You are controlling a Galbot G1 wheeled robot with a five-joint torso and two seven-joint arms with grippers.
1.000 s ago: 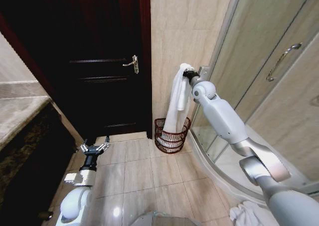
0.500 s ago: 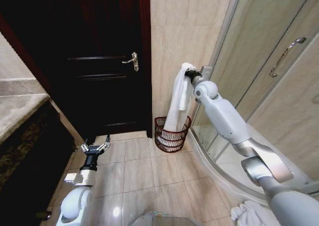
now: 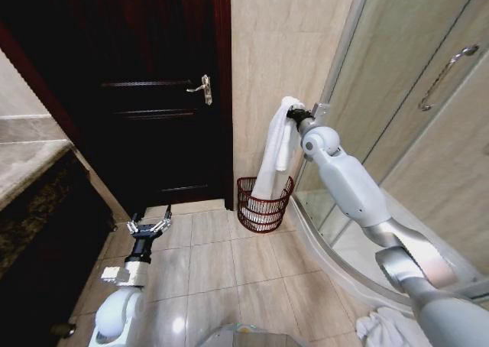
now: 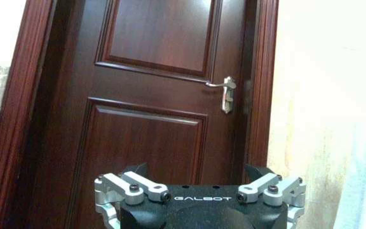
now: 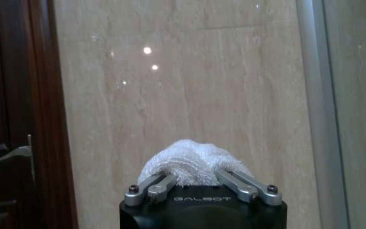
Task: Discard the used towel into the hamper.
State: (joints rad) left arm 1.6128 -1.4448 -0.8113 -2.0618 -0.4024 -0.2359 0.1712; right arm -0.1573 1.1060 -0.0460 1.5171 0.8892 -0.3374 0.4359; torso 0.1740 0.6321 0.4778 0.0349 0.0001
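There are two white towels: one towel (image 3: 276,144) hangs from the right gripper (image 3: 294,115), and a second towel (image 3: 380,325) lies on the floor. There is one hamper (image 3: 263,204), one dark door (image 3: 153,95) with one handle (image 3: 202,87), and one handle on the shower door (image 3: 447,76). Two grippers are seen; the other is the left gripper (image 3: 147,228).

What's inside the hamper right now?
The towel's lower end hangs down into the hamper, with white cloth showing through the wire. The right gripper holds its top, jaws shut. Whatever lies beneath the cloth is covered. The left gripper hangs open, low by the door.
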